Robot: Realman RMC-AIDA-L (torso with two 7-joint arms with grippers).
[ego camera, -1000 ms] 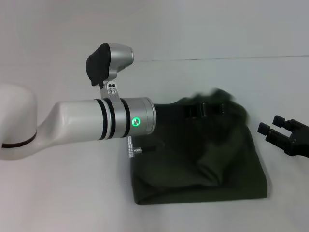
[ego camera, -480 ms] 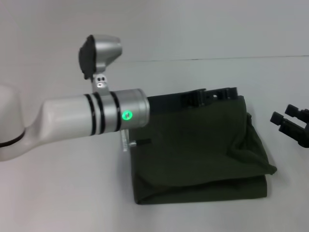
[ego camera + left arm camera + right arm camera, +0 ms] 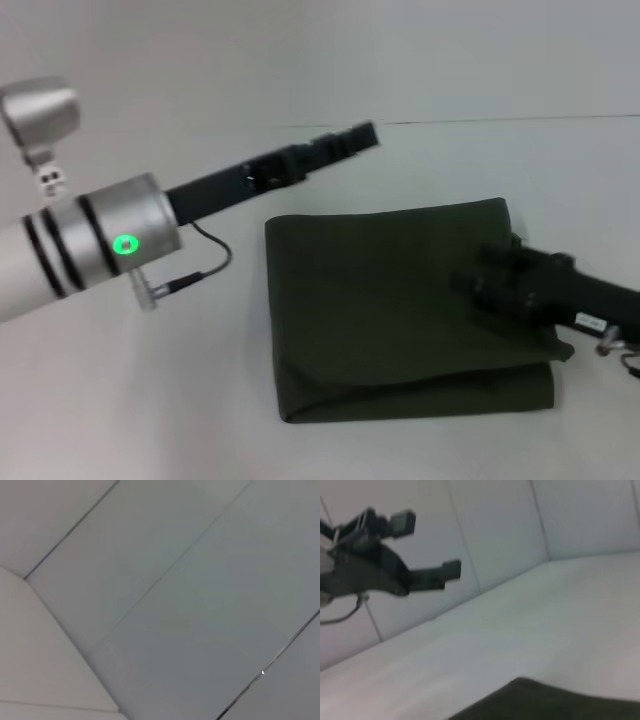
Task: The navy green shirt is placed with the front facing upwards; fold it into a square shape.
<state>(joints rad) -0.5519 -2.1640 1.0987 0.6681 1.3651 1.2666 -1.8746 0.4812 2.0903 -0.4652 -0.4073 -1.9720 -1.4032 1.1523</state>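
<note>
The right claw (image 3: pixel 480 285) rests on the folded shirt (image 3: pixel 390 300), fingers hidden; it may drag and undo the fold. The left claw (image 3: pixel 350 138) is open, clear.

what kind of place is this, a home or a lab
Probably a lab or test bench: a bare white table, plain white panelled walls, and only a folded navy green shirt between two robot arms.
</note>
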